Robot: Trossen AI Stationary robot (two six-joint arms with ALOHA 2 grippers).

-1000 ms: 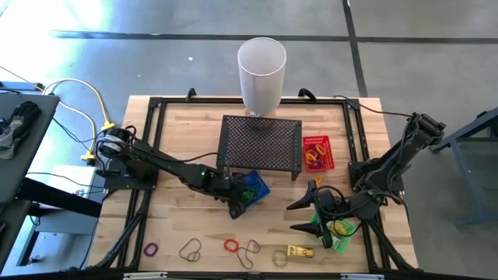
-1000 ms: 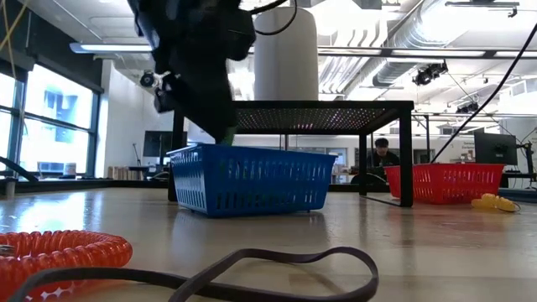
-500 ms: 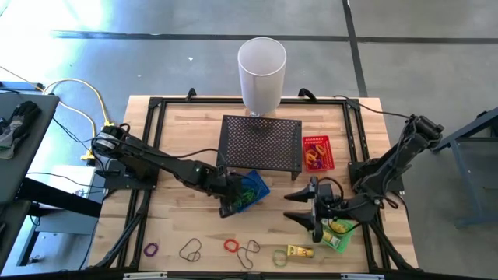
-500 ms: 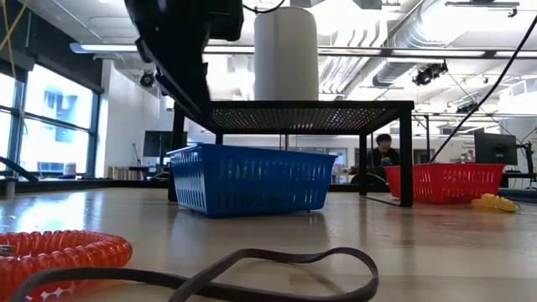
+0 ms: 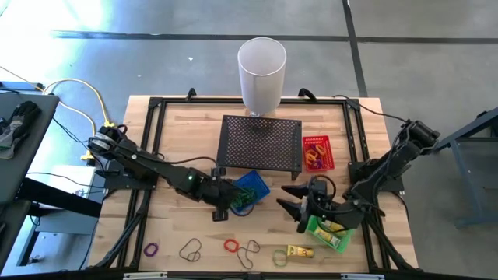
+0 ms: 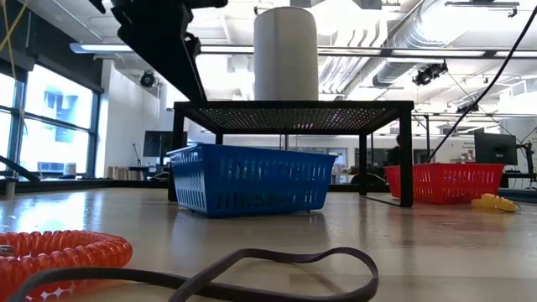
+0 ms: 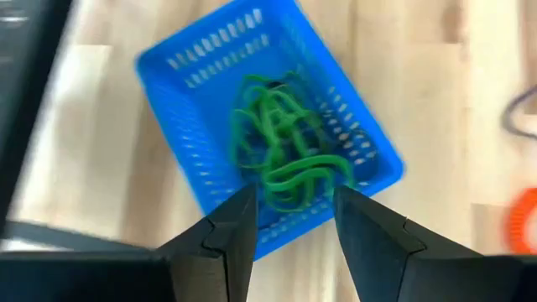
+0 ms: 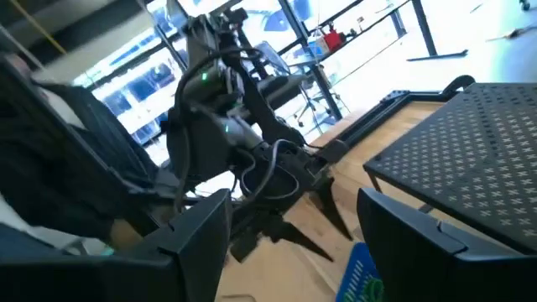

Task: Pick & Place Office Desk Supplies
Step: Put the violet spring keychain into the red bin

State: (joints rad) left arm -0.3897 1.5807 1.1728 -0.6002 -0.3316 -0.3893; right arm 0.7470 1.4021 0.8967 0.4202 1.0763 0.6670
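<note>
The blue basket holds a tangle of green bands and rests on its base in front of the black mesh stand. My left gripper hovers open above the basket's near left corner, fingers slanting down, nothing between them. My right gripper stands open and level to the right of the blue basket, pointing toward the table's left, above the green basket. Loose loops lie near the front edge: purple, dark, a red coil, olive, and a yellow piece.
A red basket with coloured loops sits right of the mesh stand. The tall white cylinder stands at the far edge. A black frame borders the table. In the low view a red coil and a dark loop lie close.
My left gripper has risen a little over the blue basket and shifted slightly toward the table's left, rolling about its own line. My right gripper has sunk a little, shifted toward the table's left and turned level, uncovering more of the green basket.
</note>
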